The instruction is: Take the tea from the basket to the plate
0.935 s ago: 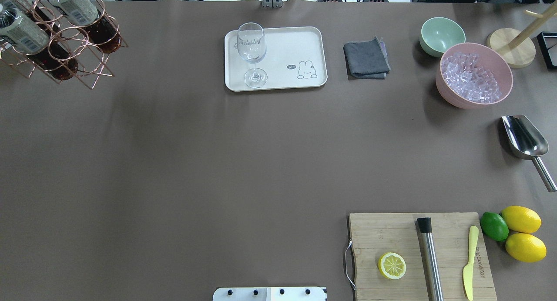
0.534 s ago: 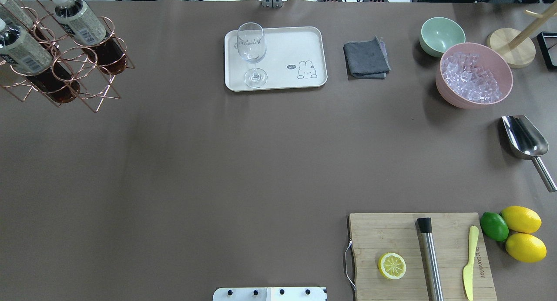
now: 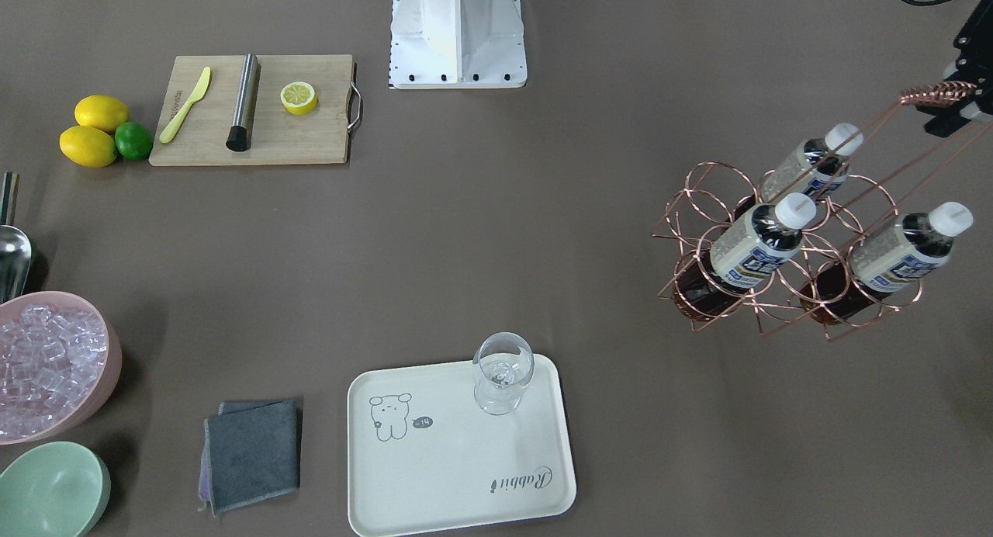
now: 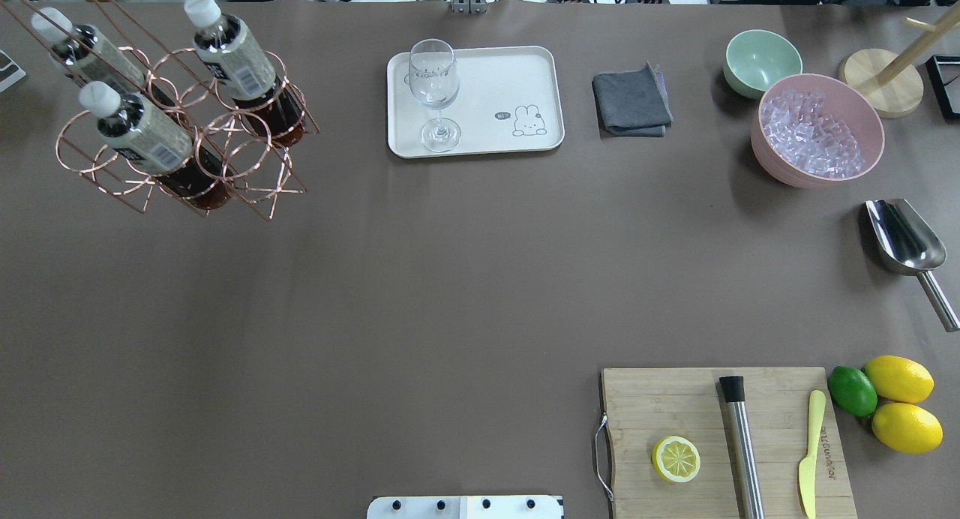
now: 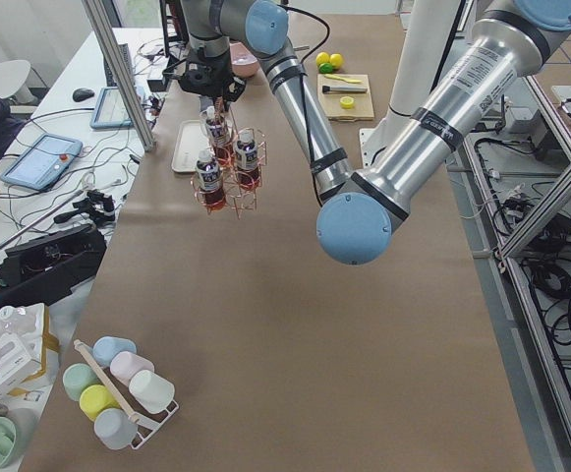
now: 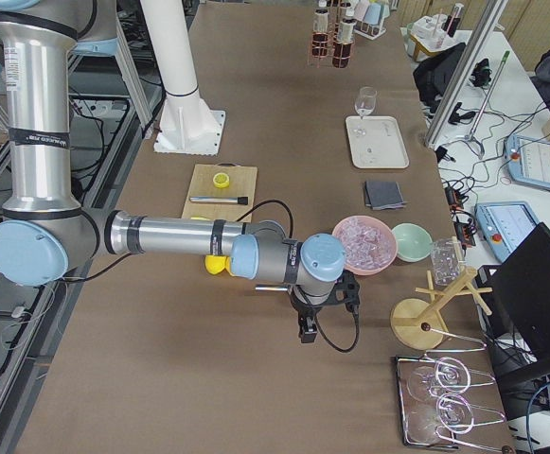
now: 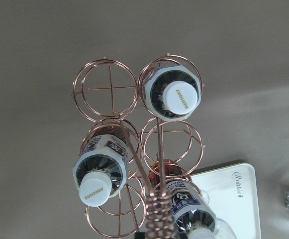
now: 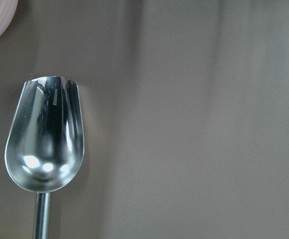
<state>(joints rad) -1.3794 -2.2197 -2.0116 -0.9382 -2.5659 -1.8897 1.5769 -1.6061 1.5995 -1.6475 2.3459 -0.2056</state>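
Left gripper [image 3: 951, 102] is clamping the lifted basket [image 4: 214, 140] by its handle. I'm seeing a glass [image 4: 433, 91] occupying the plate [image 4: 510, 76]'s left end.

From behind the robot, the overhead camera looks down across the brown tabletop [image 4: 450, 279]; the front-facing one looks steeply down from the opposite side, the white robot base [image 3: 458, 32] at its top edge. Both take in the cream-white rectangular tray [image 4: 487, 76] and the rose-gold wire carrier [image 4: 225, 166]. End cameras look along the tabletop's length. The left wrist camera peers straight down through the carrier at close range; the right hangs close over a shiny steel scoop [image 8: 45, 134].
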